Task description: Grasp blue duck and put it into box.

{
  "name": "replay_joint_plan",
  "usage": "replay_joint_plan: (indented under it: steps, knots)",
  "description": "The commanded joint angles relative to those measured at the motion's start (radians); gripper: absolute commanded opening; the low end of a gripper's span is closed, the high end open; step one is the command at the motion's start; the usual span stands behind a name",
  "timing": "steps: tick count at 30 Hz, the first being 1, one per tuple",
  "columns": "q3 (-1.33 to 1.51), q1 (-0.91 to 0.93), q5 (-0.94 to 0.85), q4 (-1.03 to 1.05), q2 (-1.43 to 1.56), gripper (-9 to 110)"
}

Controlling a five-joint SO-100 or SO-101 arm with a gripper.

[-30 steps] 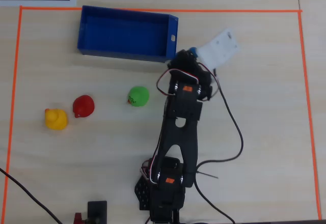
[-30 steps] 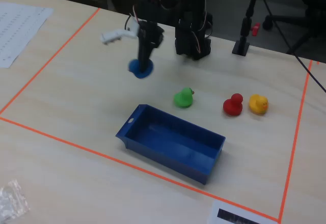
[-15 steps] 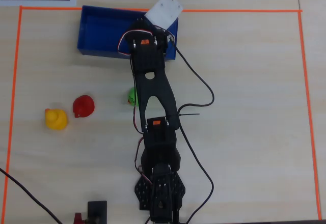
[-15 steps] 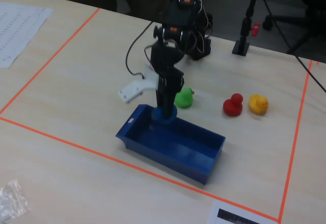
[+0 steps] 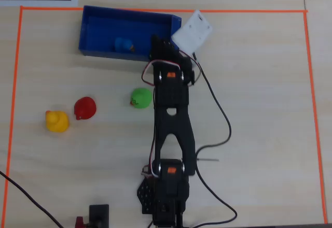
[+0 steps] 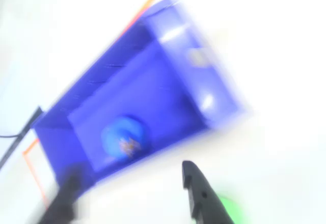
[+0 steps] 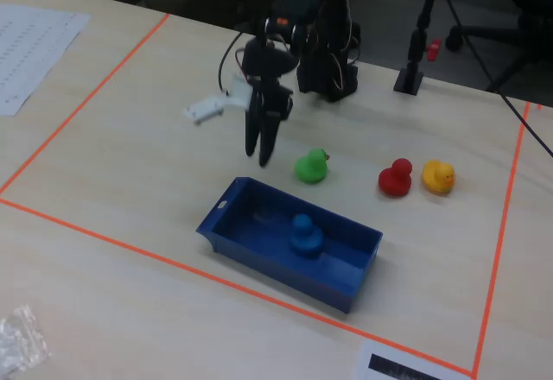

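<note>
The blue duck [image 5: 123,44] sits inside the box [image 5: 129,13], on its floor near the middle. It also shows in the wrist view [image 6: 124,136] and in the fixed view [image 7: 304,231]. The box is a low blue bin, seen blurred in the wrist view [image 6: 193,71] and near the front in the fixed view [image 7: 259,263]. My gripper [image 5: 155,44] is open and empty. It hangs above the table beside the box's end, left of the green duck, as the fixed view [image 7: 257,157] shows. In the wrist view [image 6: 130,183] its jaws stand wide apart.
A green duck [image 5: 140,98] lies close to the arm, also in the fixed view [image 7: 310,167]. A red duck [image 5: 84,108] and a yellow duck [image 5: 57,120] lie further off. Orange tape [image 5: 307,83] borders the work area. A white part [image 5: 192,31] sticks out from the wrist.
</note>
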Motion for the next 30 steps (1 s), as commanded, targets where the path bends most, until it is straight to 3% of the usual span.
replay_joint_plan:
  steps: [1,7,12,16,21,30]
  knots:
    - [0.482,0.086,-0.100,-0.034,0.546,0]
    - [0.939,0.141,-0.313,-0.023,1.085,0]
    - [1.193,0.115,-0.394,0.169,1.460,0]
    - [1.275,0.130,-0.446,0.206,1.462,0]
    - [1.276,0.112,-0.584,0.460,1.462,0]
    - [1.276,0.144,-0.575,0.463,1.462,5]
